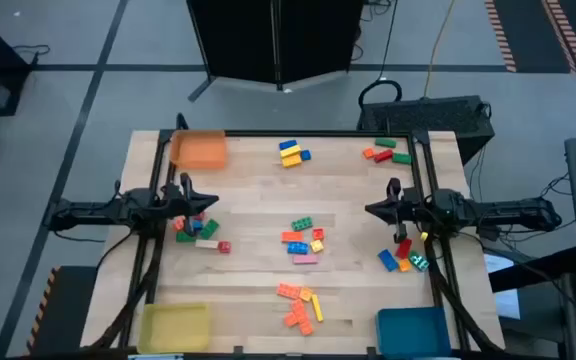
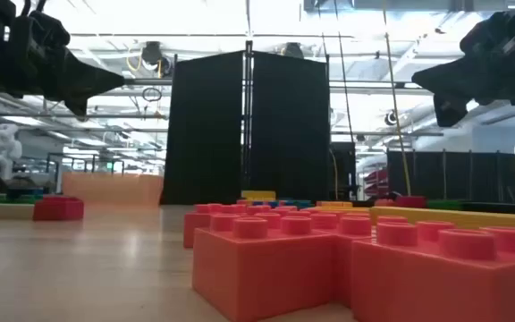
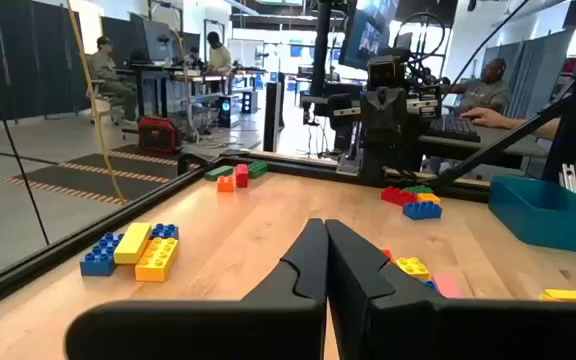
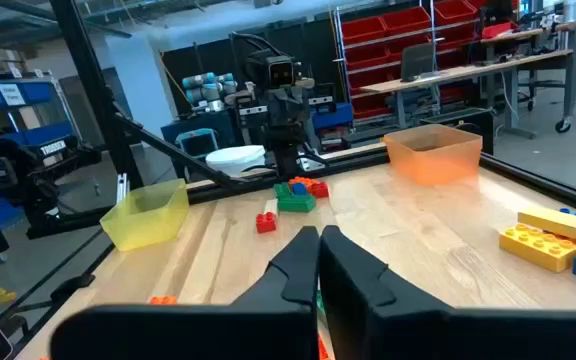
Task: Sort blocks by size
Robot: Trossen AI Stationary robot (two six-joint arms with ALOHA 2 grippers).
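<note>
1. Nearest the front edge of the worktop [image 1: 248, 215] sit a yellow tray [image 1: 175, 325] at the left corner and a blue tray [image 1: 411, 327] at the right corner. Between them lies a cluster of orange blocks [image 1: 299, 305]. Neither front tray shows a block inside, so sorting looks barely begun.
2. Farther in, the left tool [image 1: 211, 203] hovers at the left side, clenched and holding nothing, with red, green and white blocks [image 1: 199, 232] just beside it. The right tool [image 1: 371, 210] hovers at the right side, also clenched and empty, near blue, red and yellow blocks [image 1: 403, 257].
3. A mixed pile [image 1: 304, 240] lies mid-worktop between the arms.
4. At the far edge are an orange tray [image 1: 201, 150], yellow and blue blocks [image 1: 291, 152], and red, orange and green blocks [image 1: 387, 150].
5. To do this step well, I judge each tool should spread its fingers before descending, and pick an outlying block beside it rather than one in a pile.
6. Straddle the block's narrow sides, then lower squarely, since crowded neighbours could be nudged aside.
7. Settle which tray takes which size first.
</note>
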